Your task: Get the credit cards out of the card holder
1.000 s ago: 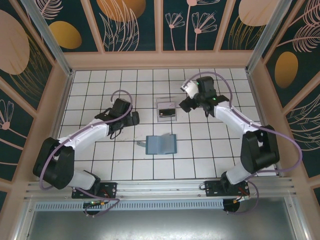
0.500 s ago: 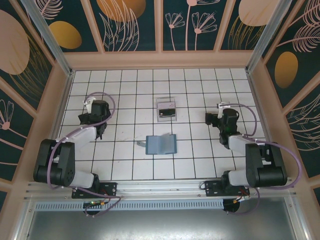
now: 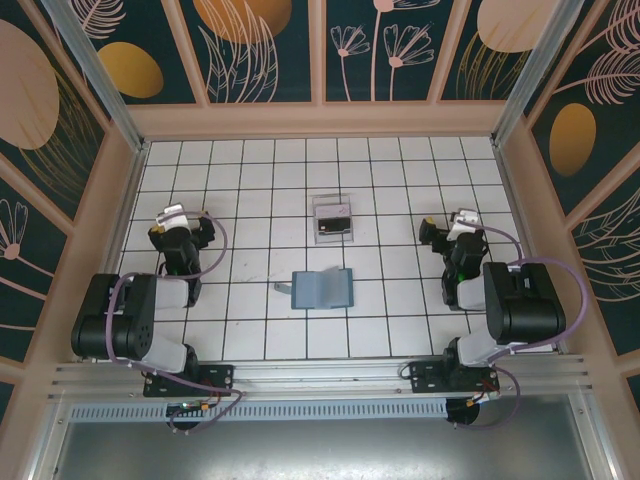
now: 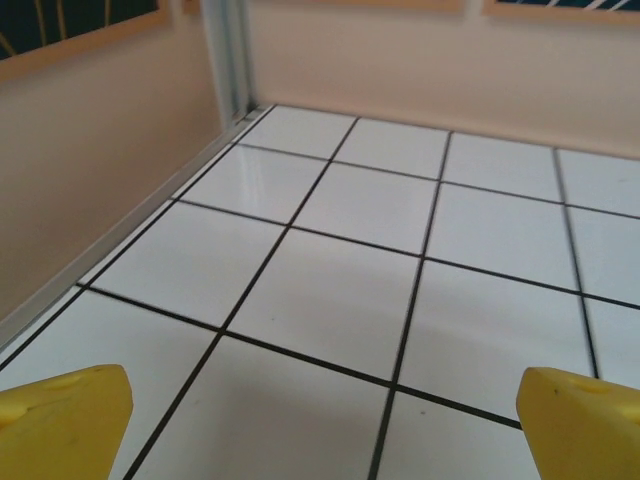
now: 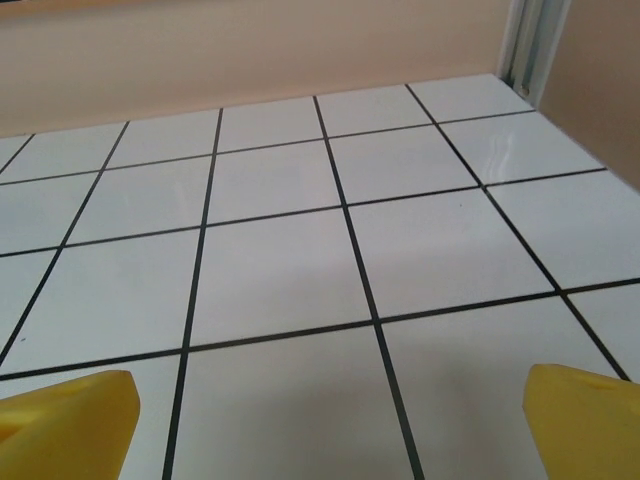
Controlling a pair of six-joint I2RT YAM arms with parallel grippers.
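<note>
**Desk:** Where is the card holder?

**Photographer:** The blue-grey card holder (image 3: 322,289) lies spread open and flat on the white tiled table (image 3: 400,325), at the middle and nearer the arms' bases than the far wall. A thin grey sliver (image 3: 282,289) juts from its left edge; it is too small to say whether that is one of the credit cards.

**Desk:** Anything else on the tiles?

**Photographer:** A small clear box (image 3: 332,219) stands just beyond the holder, with something whitish and dark inside. Whether those are cards cannot be told from above.

**Desk:** And the grippers?

**Photographer:** Both arms are folded back to their own sides, well apart from the holder and the box. The left gripper (image 4: 322,425) hangs over bare tiles near the left wall, its yellow fingertips (image 4: 62,418) at opposite edges of the wrist view, the jaws spread wide with nothing between them. The right gripper (image 5: 325,425) stands the same way near the right wall: jaws wide apart, holding nothing, above bare tile.
</note>
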